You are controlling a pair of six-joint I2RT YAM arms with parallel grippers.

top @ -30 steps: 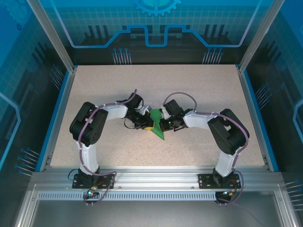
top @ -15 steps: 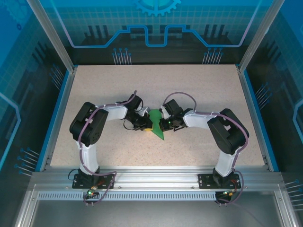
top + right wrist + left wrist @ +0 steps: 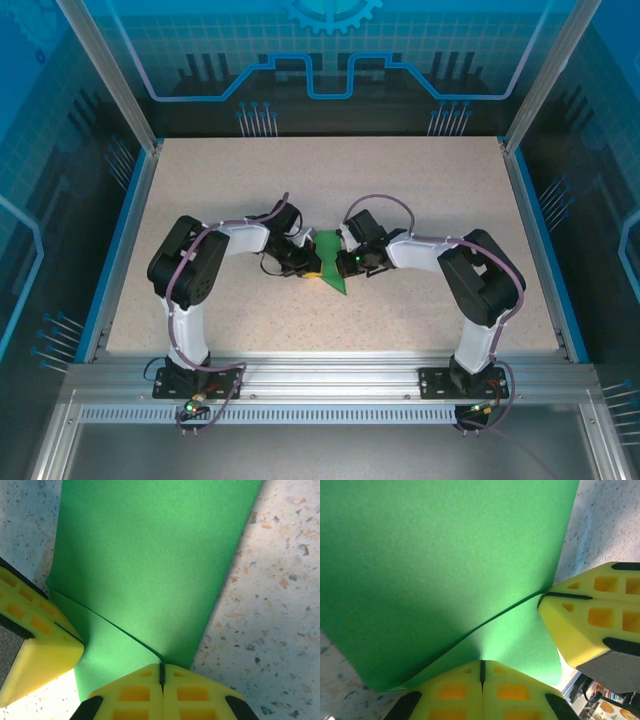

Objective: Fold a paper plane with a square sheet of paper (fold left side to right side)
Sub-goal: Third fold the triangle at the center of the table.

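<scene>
Left gripper [image 3: 481,666] and right gripper [image 3: 161,670], jaws closed, each pinch an edge of the folded green sheet of paper [image 3: 331,262] from opposite sides. The sheet lies mid-table [image 3: 430,190], long axis far-to-near, narrow tip toward the arm bases. The grippers flank it, close together.

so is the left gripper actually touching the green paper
Touching. The left wrist view shows the left gripper shut on the green paper, its creased edge running above its jaws to the seam where the right gripper's yellow jaws meet.
</scene>
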